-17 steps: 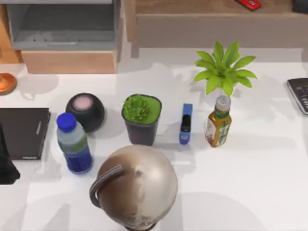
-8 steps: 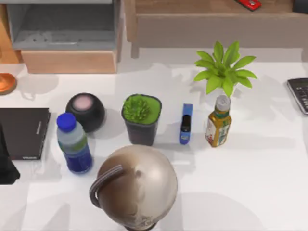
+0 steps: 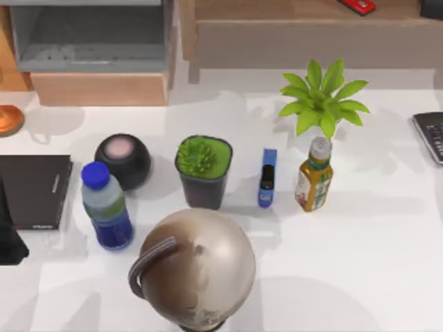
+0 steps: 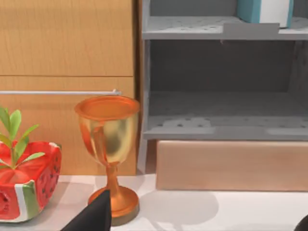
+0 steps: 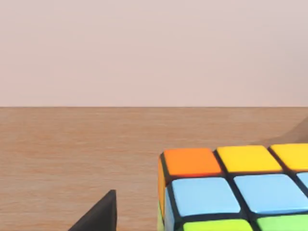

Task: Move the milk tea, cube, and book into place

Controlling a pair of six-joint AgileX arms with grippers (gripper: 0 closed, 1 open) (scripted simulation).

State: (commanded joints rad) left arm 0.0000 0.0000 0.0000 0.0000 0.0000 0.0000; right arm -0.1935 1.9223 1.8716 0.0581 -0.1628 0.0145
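The milk tea (image 3: 107, 207) is standing upright on the white table (image 3: 374, 263), toward its left side. The black speaker ball (image 3: 123, 160) is crowding it just behind, the big globe (image 3: 197, 266) is sitting near its right, and the thin black book (image 3: 33, 190) is lying just beside it on the left. The left arm (image 3: 10, 238) is waiting at the table's left edge. Its wrist camera is looking past the left gripper (image 4: 94, 217) at an orange goblet (image 4: 109, 144), a watermelon-patterned planter (image 4: 26, 185) and the grey shelf unit (image 4: 221, 127), where the teal book (image 4: 264, 9) is standing on the upper level. I cannot tell how wide that gripper is set.

The right gripper (image 5: 98, 215) is hovering low over a wooden surface (image 5: 72, 144), with the cube (image 5: 231, 187) resting there just beside it; its opening I cannot tell either, and it is not holding the cube.

Of the 3 items, the bottle looks to me like the 1 not yet dealt with (the other 2 are off the table). To do it well, I would be bringing the left gripper in level from the open front-left side. It should be closing on the dark label rather than the cap, then lifting straight up before travelling, so neither neighbour gets clipped and the bottle is not tipping.
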